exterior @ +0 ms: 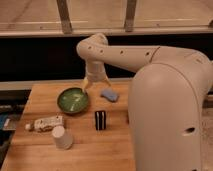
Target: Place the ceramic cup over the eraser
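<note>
body [170, 115]: white, bulky, rounded | arm [125, 52]: white, dark dots | tool [95, 82]: yellowish, over table [110, 150], back edge

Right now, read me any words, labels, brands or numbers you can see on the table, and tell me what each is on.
No text can be read anywhere.
The pale packet left of the ceramic cup: dark marks, too blurred to read.
The ceramic cup, eraser, green bowl and blue pad: no lettering shows.
The gripper, at the green bowl's far right rim: no label shows.
</note>
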Robot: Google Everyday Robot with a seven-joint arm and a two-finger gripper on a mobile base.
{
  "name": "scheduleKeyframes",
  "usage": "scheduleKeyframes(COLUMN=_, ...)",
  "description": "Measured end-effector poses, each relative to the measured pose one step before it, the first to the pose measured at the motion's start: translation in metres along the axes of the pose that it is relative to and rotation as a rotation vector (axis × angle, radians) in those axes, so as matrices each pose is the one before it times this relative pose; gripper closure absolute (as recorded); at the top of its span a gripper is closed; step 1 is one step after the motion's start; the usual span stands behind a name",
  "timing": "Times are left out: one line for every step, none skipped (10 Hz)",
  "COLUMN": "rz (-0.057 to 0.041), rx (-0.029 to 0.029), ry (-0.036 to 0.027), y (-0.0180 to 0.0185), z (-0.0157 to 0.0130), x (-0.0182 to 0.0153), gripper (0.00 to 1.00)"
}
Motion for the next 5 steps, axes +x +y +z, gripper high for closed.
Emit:
scheduleKeyframes(rz=0.00000, rx=0.00000, ry=-0.00010, y=0.00000, z=-0.00005, x=-0.00001, gripper=0.21)
scheduleKeyframes(rz=0.00003, rx=0.00005, ry=0.00010, y=-0.00001, z=0.00004, x=0.00001, gripper=0.21)
scheduleKeyframes(rz=-0.00051, rx=0.00033, ry=0.00014, y=0.00004, z=0.00010, x=0.00008, gripper=0.21)
scheduleKeyframes(rz=-0.00229, rx=0.00028, ry=0.00032, y=0.00066, z=0.00018, x=0.00035, gripper=0.21)
scheduleKeyframes(rz=-0.02307, rx=-0.00132, ry=-0.00426, y=0.00350, z=-0.00206, x=0.00041, gripper=0.21)
